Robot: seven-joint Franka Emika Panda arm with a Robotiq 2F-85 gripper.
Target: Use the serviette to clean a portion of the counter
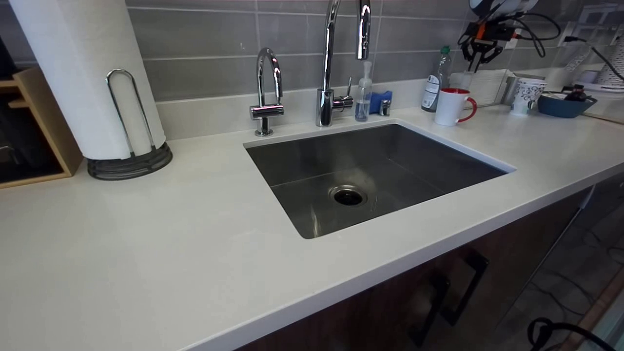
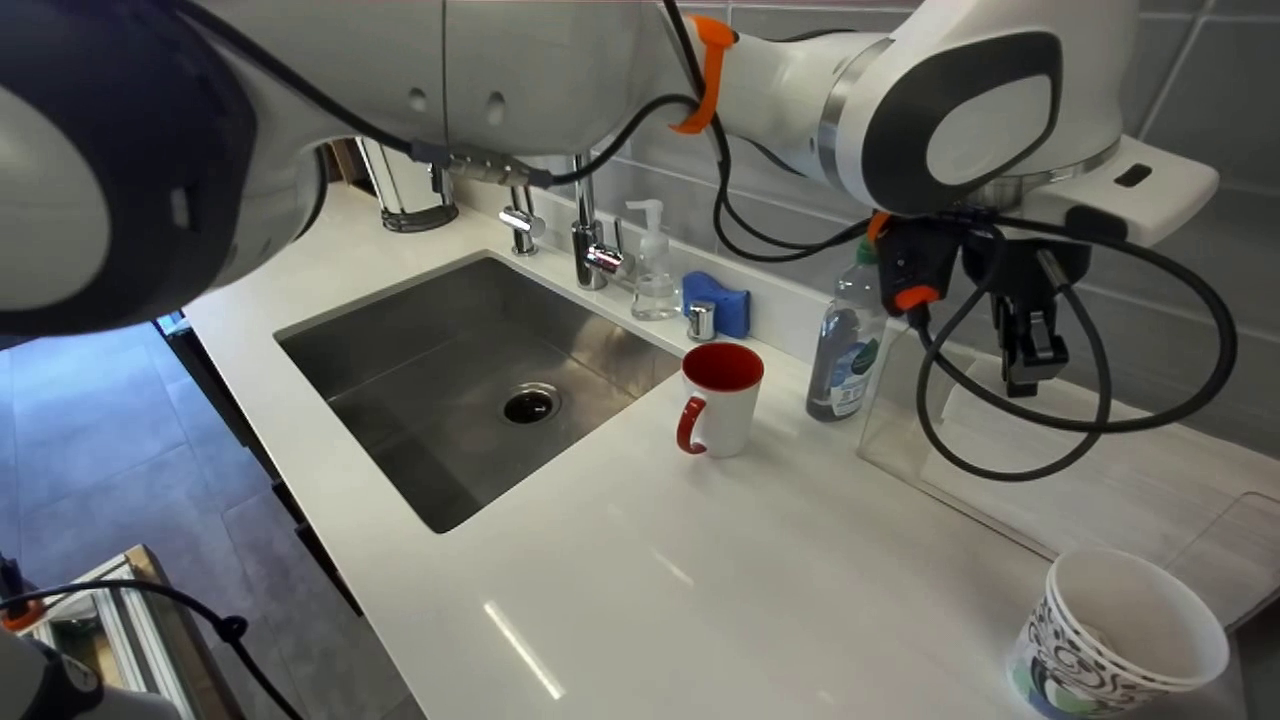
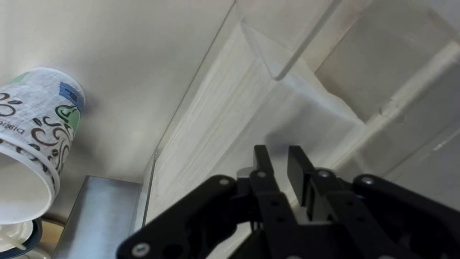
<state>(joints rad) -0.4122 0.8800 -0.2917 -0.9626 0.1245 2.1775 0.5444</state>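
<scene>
The pincer [image 3: 277, 148] is hanging over the white serviettes [image 3: 219, 115], pointing down. Its fingers [image 3: 261, 160] are standing slightly spread, a narrow gap showing between them in the wrist view. Can't tell whether the tips are touching the top serviette. The serviettes are lying stacked in a clear holder [image 2: 890, 425] at the back of the worktop [image 2: 600, 590], next to the grey tiled wall [image 1: 195, 39]. The worktop, off-white and smooth, is surrounding the steel sink [image 1: 312, 156]. The arm [image 2: 970, 110] is occupying the upper part of an exterior view.

Between sink and holder: a white mug [image 2: 725, 420] with red inside and red handle is standing upright; a green-capped soap bottle [image 2: 838, 345] is standing near it, closer to the wall. Behind the sink, a tall faucet [image 1: 325, 97] and a smaller tap [image 1: 267, 107] are standing, plus a clear pump bottle [image 1: 363, 100] with a blue item [image 1: 379, 101] just beside it. Paper towel roll [image 1: 83, 83] is standing on a dark base [image 1: 129, 163], across the sink from the mug. Patterned paper cups [image 3: 39, 108], stacked, are standing near the holder; a metal box [image 3: 104, 208] is sitting just beside the holder's end. A blue bowl [image 1: 563, 108] is sitting beyond the cups.
</scene>
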